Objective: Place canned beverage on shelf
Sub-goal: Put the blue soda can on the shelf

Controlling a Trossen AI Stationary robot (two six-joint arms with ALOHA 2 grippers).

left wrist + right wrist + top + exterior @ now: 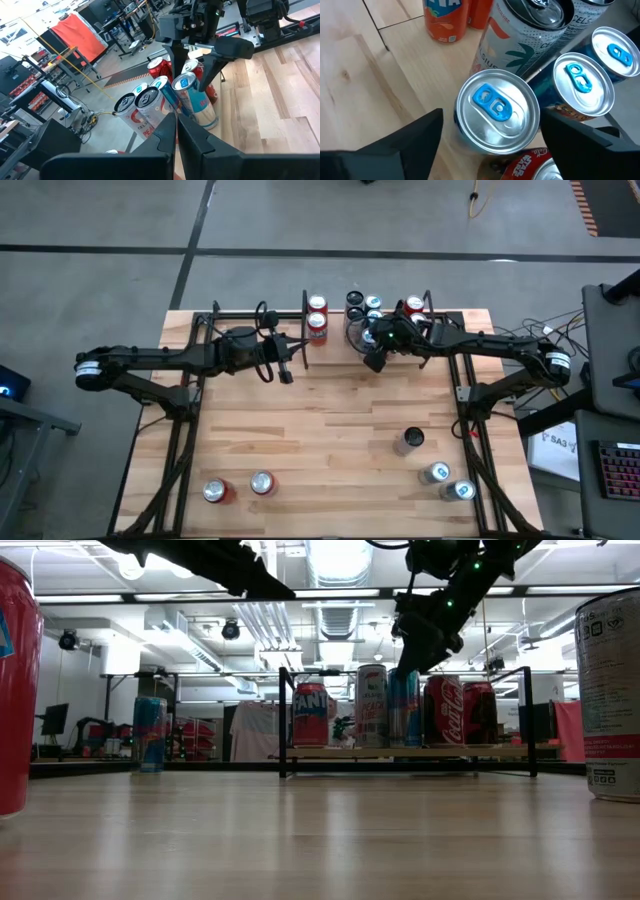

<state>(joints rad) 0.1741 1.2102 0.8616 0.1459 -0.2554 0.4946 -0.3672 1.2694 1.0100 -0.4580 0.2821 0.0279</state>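
The right tool stands wide around a blue-tabbed can on the shelf, upper centre; the left tool is closed, empty.

The middle of the table lies bare, open to a gripper from any side. At twelve o'clock the shelf is crowded: orange cans left, a tight can cluster right, only a narrow gap between. The right gripper hangs over that cluster's near edge. Silver cans block five o'clock, red cans seven o'clock.
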